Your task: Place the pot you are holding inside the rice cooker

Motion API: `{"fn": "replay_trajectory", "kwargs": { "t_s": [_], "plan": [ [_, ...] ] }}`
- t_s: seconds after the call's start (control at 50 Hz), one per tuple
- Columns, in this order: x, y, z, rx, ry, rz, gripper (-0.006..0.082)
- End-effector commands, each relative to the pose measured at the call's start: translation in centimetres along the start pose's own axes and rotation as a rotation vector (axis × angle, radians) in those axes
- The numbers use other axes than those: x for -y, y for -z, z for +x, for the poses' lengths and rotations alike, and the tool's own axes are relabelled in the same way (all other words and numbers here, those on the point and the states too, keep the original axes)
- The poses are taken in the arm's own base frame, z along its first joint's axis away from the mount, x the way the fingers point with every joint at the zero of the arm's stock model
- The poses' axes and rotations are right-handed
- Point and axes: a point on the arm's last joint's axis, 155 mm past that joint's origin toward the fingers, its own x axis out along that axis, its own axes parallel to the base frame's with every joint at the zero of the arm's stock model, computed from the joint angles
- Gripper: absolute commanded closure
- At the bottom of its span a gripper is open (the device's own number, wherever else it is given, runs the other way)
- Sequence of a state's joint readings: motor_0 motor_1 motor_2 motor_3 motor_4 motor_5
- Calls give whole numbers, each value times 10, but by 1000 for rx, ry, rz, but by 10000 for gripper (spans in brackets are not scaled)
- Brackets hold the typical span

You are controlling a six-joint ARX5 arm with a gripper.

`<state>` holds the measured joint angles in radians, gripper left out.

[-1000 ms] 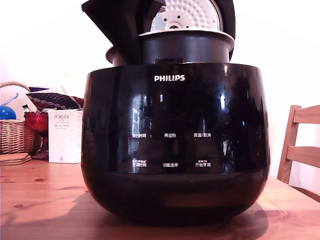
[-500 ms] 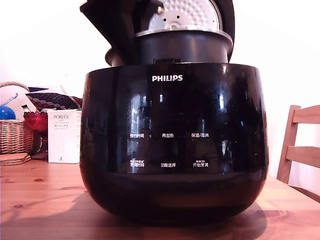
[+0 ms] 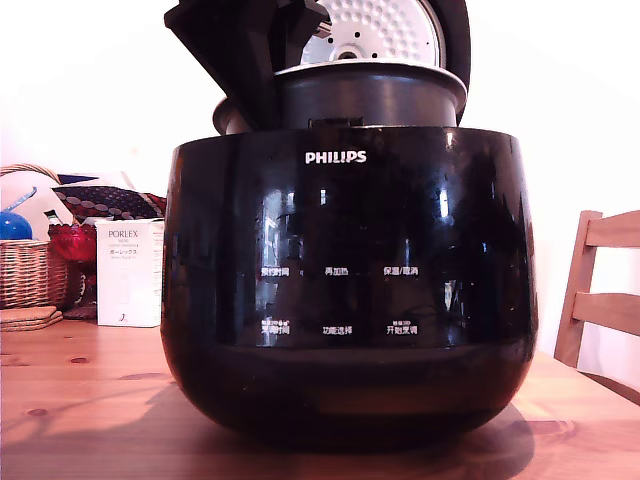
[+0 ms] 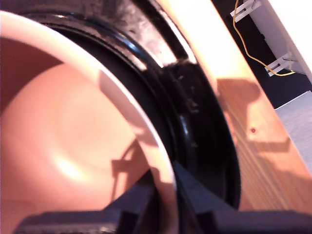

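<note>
Dark grey matte metal, the pot [image 3: 370, 98] sits at twelve o'clock of the rice cooker [image 3: 350, 290] in the exterior view. Its upper wall and thin flared rim stand clear above the cooker's top edge, and its lower part is hidden inside the glossy black body. The gripper [image 3: 245, 60] comes in at the pot's ten o'clock as a black angular block against the rim. In the wrist view the gripper [image 4: 168, 197] is closed down on the pot [image 4: 73, 136]: one of its fingers [image 4: 139, 202] lies inside the wall and the other outside, with the pale rim pinched between them. There the pot's inside looks a warm pinkish tone, and the rice cooker [image 4: 195, 112] curves around it as a shiny black ring just beside the rim. Behind the pot in the exterior view, at one o'clock, the open lid [image 3: 385, 25] shows its dimpled silver plate. The cooker rests on a wooden table [image 3: 80, 400]. At nine o'clock of the cooker stand a white box [image 3: 130, 270] lettered PORLEX and, beyond it, a woven basket [image 3: 30, 272]. At three o'clock is the back of a wooden chair [image 3: 600, 290].
</note>
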<state>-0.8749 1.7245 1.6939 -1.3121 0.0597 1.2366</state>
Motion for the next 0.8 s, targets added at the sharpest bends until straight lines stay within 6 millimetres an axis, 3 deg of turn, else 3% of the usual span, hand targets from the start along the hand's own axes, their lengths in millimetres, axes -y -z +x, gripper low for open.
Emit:
{"fn": "replay_trajectory", "kwargs": {
  "t_s": [0.0,0.78],
  "plan": [
    [12,4,21,-25,84,-11,704],
    [14,5,20,-35,94,-49,596]
  ]
}}
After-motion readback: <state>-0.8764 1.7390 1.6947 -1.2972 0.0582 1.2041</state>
